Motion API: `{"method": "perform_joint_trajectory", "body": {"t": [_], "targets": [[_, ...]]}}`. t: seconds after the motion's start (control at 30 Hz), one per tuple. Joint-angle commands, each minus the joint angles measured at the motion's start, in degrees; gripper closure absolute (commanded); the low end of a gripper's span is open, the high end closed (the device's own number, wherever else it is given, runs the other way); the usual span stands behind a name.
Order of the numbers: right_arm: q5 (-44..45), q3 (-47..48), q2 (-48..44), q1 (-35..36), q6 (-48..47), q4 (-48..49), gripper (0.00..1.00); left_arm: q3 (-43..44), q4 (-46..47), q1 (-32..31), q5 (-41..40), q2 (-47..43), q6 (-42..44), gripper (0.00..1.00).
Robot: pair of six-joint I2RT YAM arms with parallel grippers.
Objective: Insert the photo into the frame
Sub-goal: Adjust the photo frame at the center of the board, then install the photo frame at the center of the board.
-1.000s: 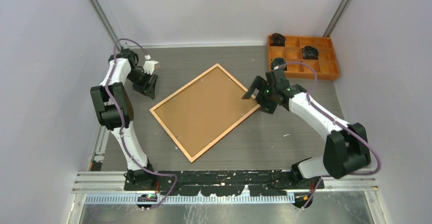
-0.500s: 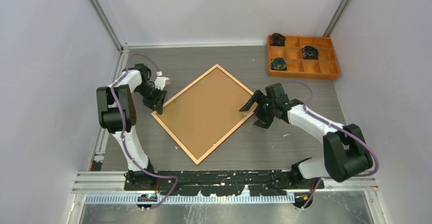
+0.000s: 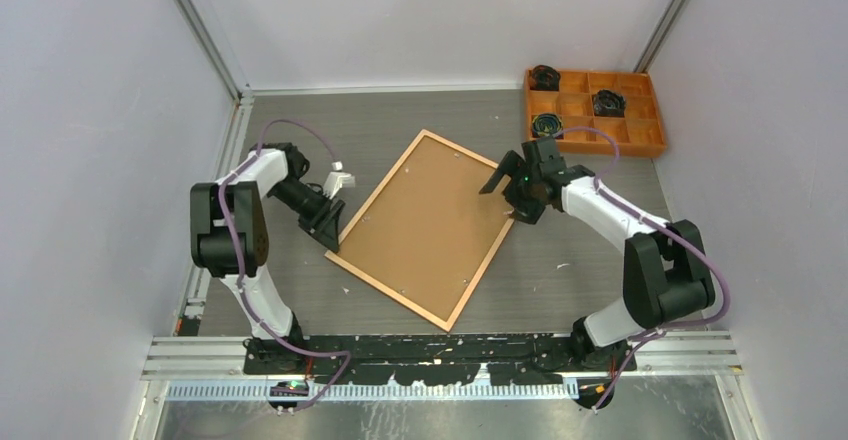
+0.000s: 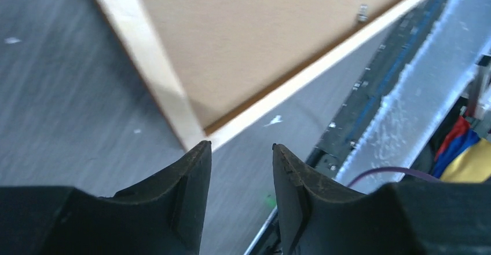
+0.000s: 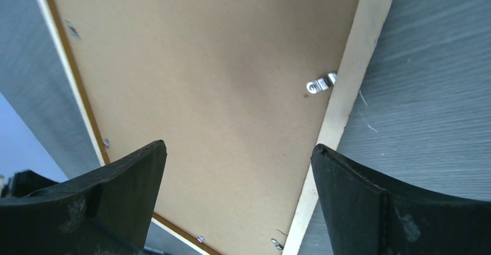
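The left arm [image 3: 255, 290] and right arm [image 3: 615, 222] share rounded white link shells set between bulky black joint housings, and a purple cable [image 3: 232, 230] trails along each. The left gripper [image 3: 328, 226] is black, with a small white block [image 3: 337, 178] behind it. The right gripper [image 3: 503, 192] is black too and shows a green light [image 3: 513, 173]. Up close, the fingers [image 4: 182, 194] are matte black curved wedges with scuffed edges.

Orange compartment tray [image 3: 610, 147] sits at the far right corner of the grey wood-grain table [image 3: 580, 260]. Three of its compartments hold dark coiled items [image 3: 607, 103]; what they are is too small to tell. Plain brown backing board [image 3: 430, 225] lies flat mid-table. White speck [image 3: 562, 266] on the table nearby. Black rail [image 3: 450, 345] runs along the near edge. Red, blue and yellow wires [image 4: 469, 150] beyond it.
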Motion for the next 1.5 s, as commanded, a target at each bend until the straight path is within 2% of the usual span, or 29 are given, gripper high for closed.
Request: {"method": "perform_joint_trajectory", "body": {"t": [0.0, 0.07, 0.17, 0.3, 0.5, 0.7, 0.87, 1.13, 1.47], "targets": [[6.3, 6.1, -4.7, -0.3, -3.0, -4.1, 0.0, 1.0, -9.8, 0.1, 9.2, -3.1, 6.7, 0.55], [4.2, 6.5, -4.8, 0.3, -1.5, -1.8, 0.0, 2.1, -5.3, 0.4, 7.9, -2.5, 2.6, 0.57], [2.0, 7.4, -3.2, 5.5, 0.1, 3.5, 0.0, 5.1, 4.3, 1.1, 3.5, 0.0, -9.6, 0.63], [0.4, 11.9, 3.7, 13.7, 1.1, 8.0, 0.02, 8.7, 8.6, 1.1, 1.0, 3.9, -14.7, 0.64], [-1.0, 20.5, 16.0, 22.2, 4.0, 13.8, 0.11, 8.3, 7.7, 0.7, 3.8, 5.9, -13.2, 0.65], [-2.9, 29.0, 28.2, 26.0, 6.8, 16.7, 0.21, 6.7, 7.2, 0.7, 5.2, 7.2, -11.4, 0.72], [-3.9, 34.5, 34.5, 28.2, 8.3, 17.2, 0.23, 6.2, 7.5, 0.7, 4.5, 8.2, -10.6, 0.75], [-5.8, 38.4, 39.7, 29.5, 11.2, 18.2, 0.24, 5.6, 8.8, 0.7, 3.5, 9.5, -10.6, 0.78], [-6.2, 39.0, 41.6, 30.3, 13.1, 19.0, 0.25, 5.0, 9.7, 0.7, 3.2, 9.5, -10.8, 0.79]]}}
